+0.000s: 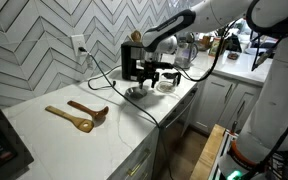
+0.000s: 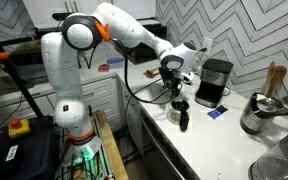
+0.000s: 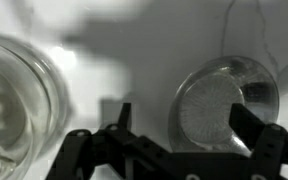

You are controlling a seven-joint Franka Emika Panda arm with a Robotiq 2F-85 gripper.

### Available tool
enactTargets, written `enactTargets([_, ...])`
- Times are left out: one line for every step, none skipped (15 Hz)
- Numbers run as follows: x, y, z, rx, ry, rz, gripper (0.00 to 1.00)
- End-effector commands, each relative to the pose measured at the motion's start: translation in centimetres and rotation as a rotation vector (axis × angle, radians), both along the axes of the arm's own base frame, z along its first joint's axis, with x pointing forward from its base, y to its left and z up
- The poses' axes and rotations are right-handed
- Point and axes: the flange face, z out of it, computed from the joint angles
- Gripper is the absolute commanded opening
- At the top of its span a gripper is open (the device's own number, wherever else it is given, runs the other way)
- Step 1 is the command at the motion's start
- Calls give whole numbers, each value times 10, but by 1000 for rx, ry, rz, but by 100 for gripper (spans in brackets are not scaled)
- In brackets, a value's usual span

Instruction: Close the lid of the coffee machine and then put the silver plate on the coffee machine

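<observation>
The black coffee machine [image 1: 134,62] stands at the back of the white counter and shows in both exterior views [image 2: 214,80]. Its lid [image 2: 216,63] lies flat on top. The silver plate [image 1: 136,93] rests on the counter in front of the machine. In the wrist view the plate [image 3: 219,100] lies below and partly between the fingers of my gripper [image 3: 184,125]. The gripper is open and empty, and its right finger is over the plate's rim. It hovers just above the plate in both exterior views [image 1: 147,78] [image 2: 176,88].
The glass carafe [image 1: 167,83] stands close beside the plate and fills the left of the wrist view [image 3: 14,100]. Brown wooden spoons [image 1: 79,115] lie further along the counter. The black cord [image 1: 104,80] runs from the wall socket. A metal pot [image 2: 259,112] holds utensils.
</observation>
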Motion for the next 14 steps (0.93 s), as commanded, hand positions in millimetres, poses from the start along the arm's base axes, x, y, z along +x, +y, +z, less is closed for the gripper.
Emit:
enactTargets([14,5,-6,-24,1,31,100])
enactTargets([16,6,-6,-27,-3,34,100])
enactTargets([19,7,-8,-28,-6,39,100])
enactTargets([21,7,-10,-29,-4,45,100])
enactTargets([23,7,-12,-30,-3,50,100])
enactTargets([24,7,-14,-32,-3,55,100])
enactTargets([26,7,-16,-35,-3,59,100])
enactTargets([27,7,-17,-39,-3,62,100])
enactTargets([28,6,-18,-41,-5,67,100])
enactTargets([29,6,-19,-41,-8,79,100])
enactTargets([30,6,-20,-45,-12,87,100])
enactTargets([31,6,-20,-47,-18,95,99])
enactTargets([33,6,-20,-47,-26,103,94])
enactTargets([34,6,-19,-47,-35,111,90])
